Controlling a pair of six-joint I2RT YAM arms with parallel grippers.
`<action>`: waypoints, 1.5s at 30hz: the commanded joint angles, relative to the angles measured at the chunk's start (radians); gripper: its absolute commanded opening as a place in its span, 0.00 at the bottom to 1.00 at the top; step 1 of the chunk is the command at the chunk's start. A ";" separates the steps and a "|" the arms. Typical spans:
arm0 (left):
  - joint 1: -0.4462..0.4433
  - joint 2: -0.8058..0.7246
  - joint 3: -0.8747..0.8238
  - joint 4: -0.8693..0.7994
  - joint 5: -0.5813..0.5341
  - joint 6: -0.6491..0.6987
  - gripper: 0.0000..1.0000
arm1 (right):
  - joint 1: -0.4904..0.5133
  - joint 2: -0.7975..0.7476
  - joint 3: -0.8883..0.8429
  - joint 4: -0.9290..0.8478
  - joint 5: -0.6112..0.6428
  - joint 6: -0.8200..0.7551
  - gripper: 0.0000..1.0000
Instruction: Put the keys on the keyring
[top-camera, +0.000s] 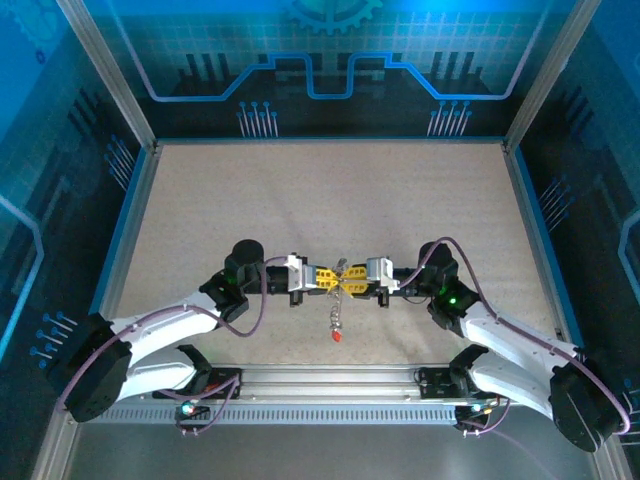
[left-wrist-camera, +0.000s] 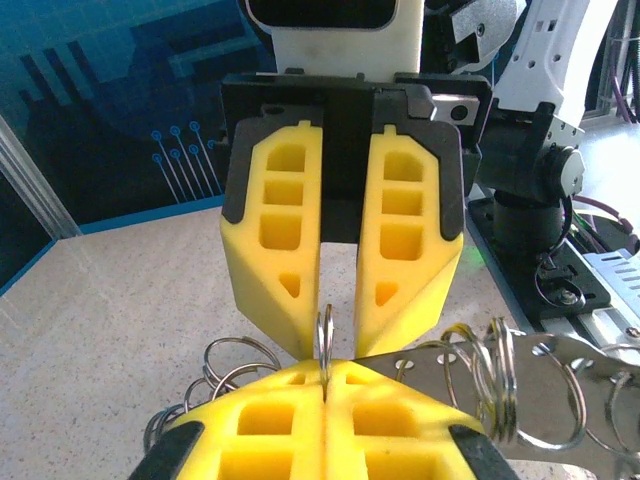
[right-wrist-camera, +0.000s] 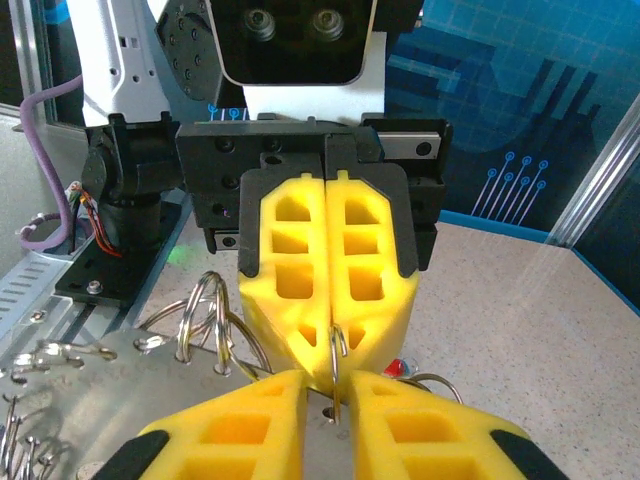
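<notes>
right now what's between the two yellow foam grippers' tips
A small thin silvery metal ring, edge-on: pinched by the left gripper, reaching into the open right gripper. Left wrist view.

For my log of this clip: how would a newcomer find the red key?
Above the table, the left pincer and right pincer meet tip to tip. A short string of rings runs from them toward the rail; the red key ends it, the only red piece.

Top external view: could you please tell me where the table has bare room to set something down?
Bare: the far half of the table, up to the back wall, and strips along its left and right edges. Crowded: front centre, where the left gripper and right gripper meet and the keys hang.
</notes>
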 joint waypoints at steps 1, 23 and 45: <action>0.000 0.004 -0.010 0.100 0.040 -0.026 0.00 | -0.006 0.007 0.006 0.025 -0.005 0.003 0.16; -0.001 -0.120 0.062 -0.363 -0.058 0.201 0.27 | 0.054 -0.008 0.055 -0.150 0.174 -0.133 0.00; -0.005 -0.101 0.112 -0.481 -0.182 0.241 0.34 | 0.112 0.060 0.111 -0.208 0.240 -0.187 0.00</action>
